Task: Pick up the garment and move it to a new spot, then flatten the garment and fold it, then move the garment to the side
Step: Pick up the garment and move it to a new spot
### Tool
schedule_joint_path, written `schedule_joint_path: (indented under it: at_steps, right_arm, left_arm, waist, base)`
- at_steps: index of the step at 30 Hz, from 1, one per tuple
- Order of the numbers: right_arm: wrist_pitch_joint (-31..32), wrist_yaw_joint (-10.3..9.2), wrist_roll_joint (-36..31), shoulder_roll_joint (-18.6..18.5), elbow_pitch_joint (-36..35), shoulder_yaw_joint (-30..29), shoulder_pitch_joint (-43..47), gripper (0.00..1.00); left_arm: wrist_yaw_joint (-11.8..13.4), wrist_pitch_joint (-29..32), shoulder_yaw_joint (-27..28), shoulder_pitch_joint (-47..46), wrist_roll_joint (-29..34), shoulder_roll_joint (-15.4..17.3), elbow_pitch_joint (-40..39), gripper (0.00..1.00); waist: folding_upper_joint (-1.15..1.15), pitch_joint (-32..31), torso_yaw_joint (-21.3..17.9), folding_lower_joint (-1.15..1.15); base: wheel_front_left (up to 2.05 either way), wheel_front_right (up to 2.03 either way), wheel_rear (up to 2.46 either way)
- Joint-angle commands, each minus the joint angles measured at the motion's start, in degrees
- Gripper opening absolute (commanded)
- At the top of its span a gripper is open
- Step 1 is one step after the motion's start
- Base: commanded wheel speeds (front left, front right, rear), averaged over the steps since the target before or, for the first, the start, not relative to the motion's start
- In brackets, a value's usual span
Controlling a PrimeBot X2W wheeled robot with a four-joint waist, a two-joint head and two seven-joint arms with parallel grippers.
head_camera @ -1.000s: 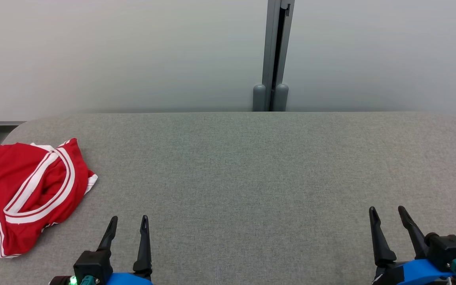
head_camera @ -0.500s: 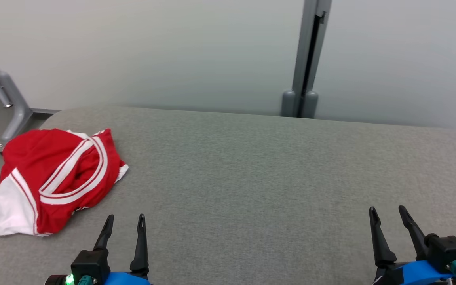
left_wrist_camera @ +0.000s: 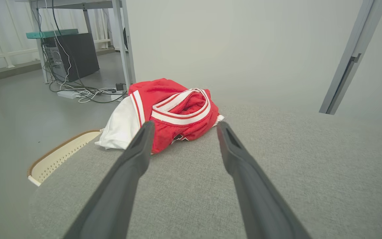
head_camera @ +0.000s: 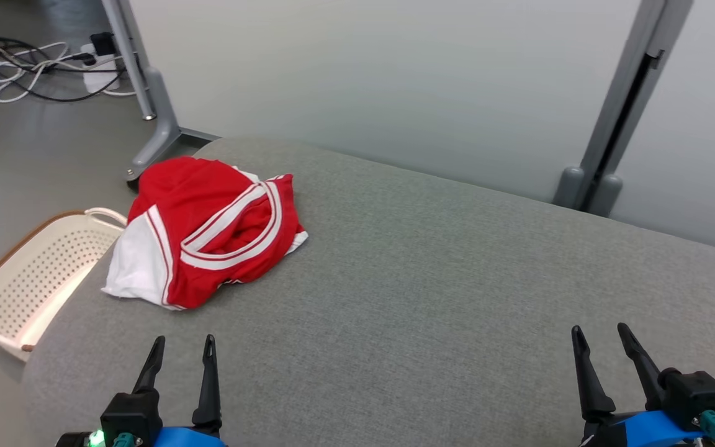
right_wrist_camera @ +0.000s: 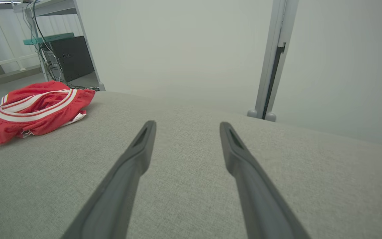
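Observation:
The garment (head_camera: pixel 208 233) is a red jersey with white trim, lying crumpled near the far left corner of the grey padded table (head_camera: pixel 457 298). It also shows ahead in the left wrist view as the garment (left_wrist_camera: pixel 174 109) and far left in the right wrist view as the garment (right_wrist_camera: pixel 35 111). My left gripper (head_camera: pixel 184 346) stands open over the table's near left, short of the garment, nothing between its fingers. My right gripper (head_camera: pixel 599 334) stands open at the near right, far from the garment. In the wrist views the left gripper (left_wrist_camera: pixel 183 127) and the right gripper (right_wrist_camera: pixel 186 127) hover above bare cloth.
A cream perforated basket (head_camera: pixel 28 273) sits on the floor beside the table's left edge. A grey frame leg (head_camera: pixel 146 118) and a tangle of cables (head_camera: pixel 41 68) lie beyond it. A pale partition with a grey post (head_camera: pixel 618 112) stands behind the table.
The head camera has swung left, so the garment, basket and floor cables have come further into view. Both grippers have swung left too and stay open.

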Motion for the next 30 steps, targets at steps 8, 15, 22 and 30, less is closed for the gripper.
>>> schedule_joint_path:
  at_steps: [8,15,22,30]
  right_arm:
    - [-0.6,0.03,0.9,-0.3,0.8,0.6,0.0,1.0]
    - [-0.6,0.03,1.2,-0.3,1.6,2.2,-1.5,1.0]
    - [-0.9,0.03,1.3,-0.3,2.4,2.5,-2.0,1.0]
    - [-1.0,0.03,1.3,-0.3,2.5,2.2,-1.8,1.0]
  left_arm:
    - [-0.1,-0.5,0.8,0.2,-0.9,1.3,0.2,1.0]
    - [1.0,-0.8,1.6,1.2,-1.4,1.5,-0.9,1.0]
    - [1.4,-0.7,1.4,1.3,-1.9,1.7,-1.3,1.0]
    - [-0.8,4.0,1.9,-2.7,-4.0,3.7,-4.3,1.0]
  waist:
    - [0.0,0.9,7.0,0.0]
    - [0.0,1.8,7.9,0.0]
    - [0.0,2.0,8.0,0.0]
    - [0.0,2.2,8.1,0.0]
  base:
    - [0.0,0.0,0.0]
    - [0.0,0.0,0.0]
    - [0.0,0.0,0.0]
    - [0.0,0.0,0.0]
